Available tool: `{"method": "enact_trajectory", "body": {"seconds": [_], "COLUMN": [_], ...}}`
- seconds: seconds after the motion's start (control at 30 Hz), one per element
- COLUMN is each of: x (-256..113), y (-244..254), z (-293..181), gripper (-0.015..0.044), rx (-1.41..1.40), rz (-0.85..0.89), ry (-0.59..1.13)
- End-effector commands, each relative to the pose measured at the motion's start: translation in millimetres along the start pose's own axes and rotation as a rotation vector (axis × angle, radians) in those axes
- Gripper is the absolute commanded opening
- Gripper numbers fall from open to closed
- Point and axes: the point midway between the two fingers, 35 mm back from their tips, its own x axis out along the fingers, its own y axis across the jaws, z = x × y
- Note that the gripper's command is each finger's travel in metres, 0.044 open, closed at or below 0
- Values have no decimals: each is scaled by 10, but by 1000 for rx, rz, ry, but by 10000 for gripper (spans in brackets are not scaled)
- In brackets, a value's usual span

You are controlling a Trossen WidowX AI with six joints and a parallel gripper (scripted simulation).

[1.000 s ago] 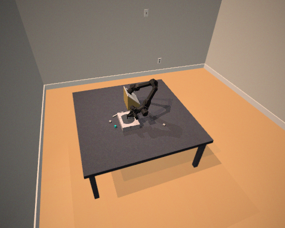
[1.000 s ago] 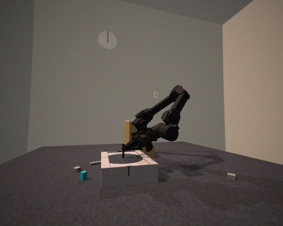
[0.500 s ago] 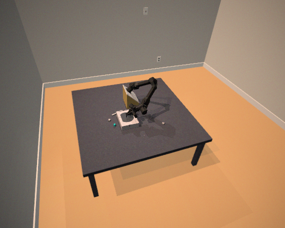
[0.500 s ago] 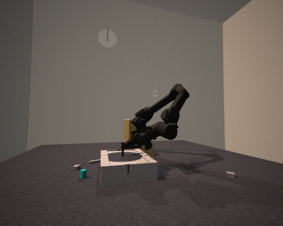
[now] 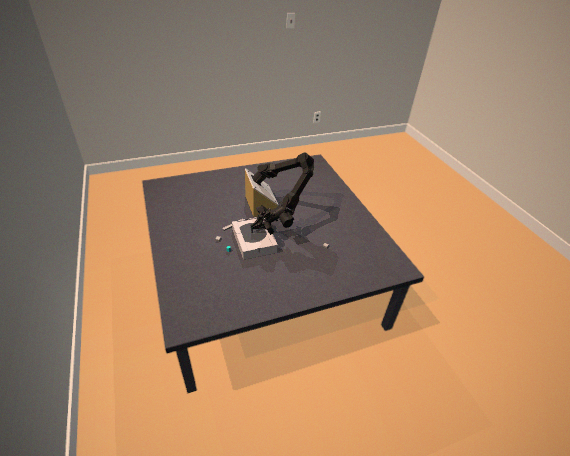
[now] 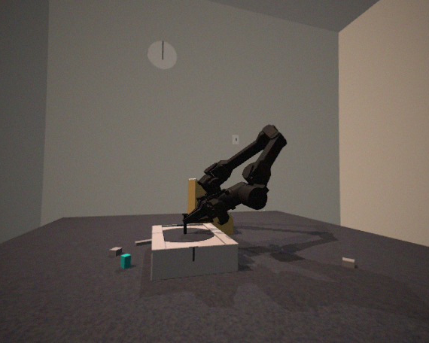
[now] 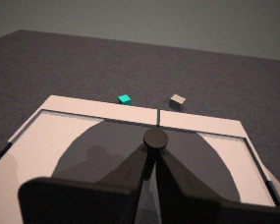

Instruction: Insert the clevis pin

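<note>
"While the disc is left lying in the tray below the jaws, what is held by the gripper?"

"The pin. It is pinched between the fingertips, the jaws nearly shut and parted only by the shank. The head is carried just above the tips, the shank pointed down, close to upright."

"And its lower end?"

"Over the disc, by the exterior view — whether the hole has been met cannot be told, for the hole is hidden."

"How is the pin likely to handle?"

"As a small, stiff steel thing, light enough to be carried easily, but smooth. If the end is pressed on the disc away from the hole, it may be tilted or slid in the grip. It is best held as now, high on the shank under the head, so that the length below the jaws is left free for entry."

"And the disc?"

"Thin and slippery, probably; it could be nudged by a dragged tip. The holes should be lined up first, the pin lowered straight, then the jaws opened and drawn clear before the head is seated by its own weight."
</note>
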Motion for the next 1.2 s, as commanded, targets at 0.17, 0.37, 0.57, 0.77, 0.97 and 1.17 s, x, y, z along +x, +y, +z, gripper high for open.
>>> {"method": "enact_trajectory", "body": {"seconds": [0.17,0.37,0.57,0.77,0.97,1.17], "x": [0,-1,-2,-2,-1,-1], "y": [-44,-62,-81,-86,-79,-79], "z": [-5,-6,-6,-7,-3,-3], "gripper": [0,0,0,0,0,0], "rx": [1,1,1,1,-1,-1], "rz": [-3,-3,-3,-4,-2,-2], "ry": [2,2,2,2,0,0]}}
